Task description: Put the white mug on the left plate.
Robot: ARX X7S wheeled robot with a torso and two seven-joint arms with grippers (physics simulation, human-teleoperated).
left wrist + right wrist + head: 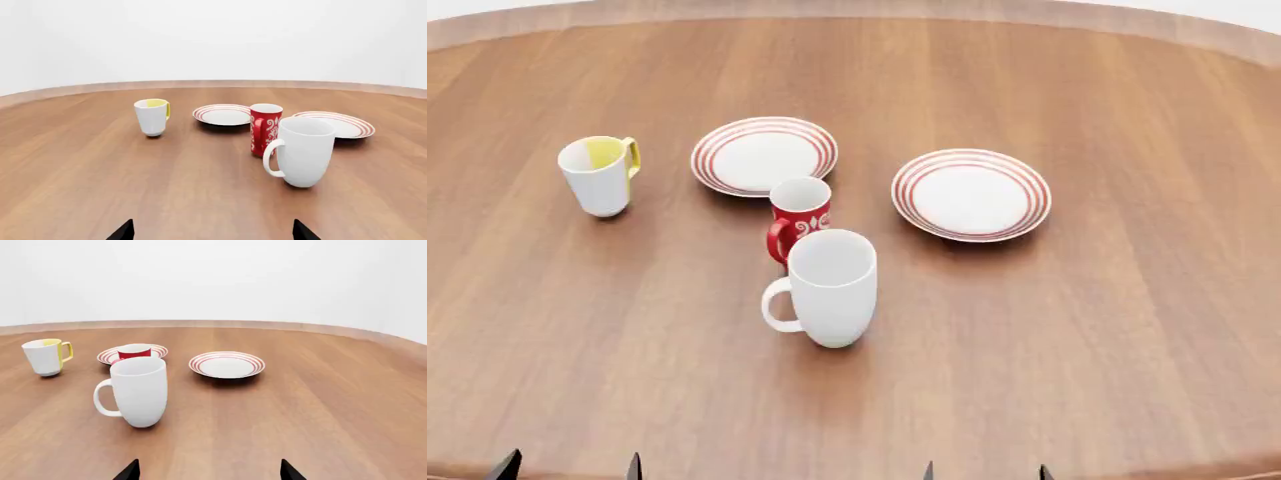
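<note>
The white mug is seen upright on the wooden table in the head view, just below centre, with its loop handle turned to 9 o'clock. It is empty and nothing grips it. Directly behind it, at 12 o'clock and almost touching in that view, a small red patterned mug is stood; whether the two touch cannot be told.

The left plate is found at about 11 o'clock from the white mug, beyond the red mug, flat on the table with nothing on it. Its twin, the right plate, is set at roughly 1 o'clock from the white mug — well apart from the left plate. A smaller white mug with a yellow inside is placed at 10 o'clock, near the left plate's outer side.

Only dark fingertips are shown at the lower edge of each picture. In the left wrist view the left gripper is held spread wide, nothing between its tips; the white mug is seen ahead of it. The right gripper is likewise spread wide and empty — both are well short of the mug.
</note>
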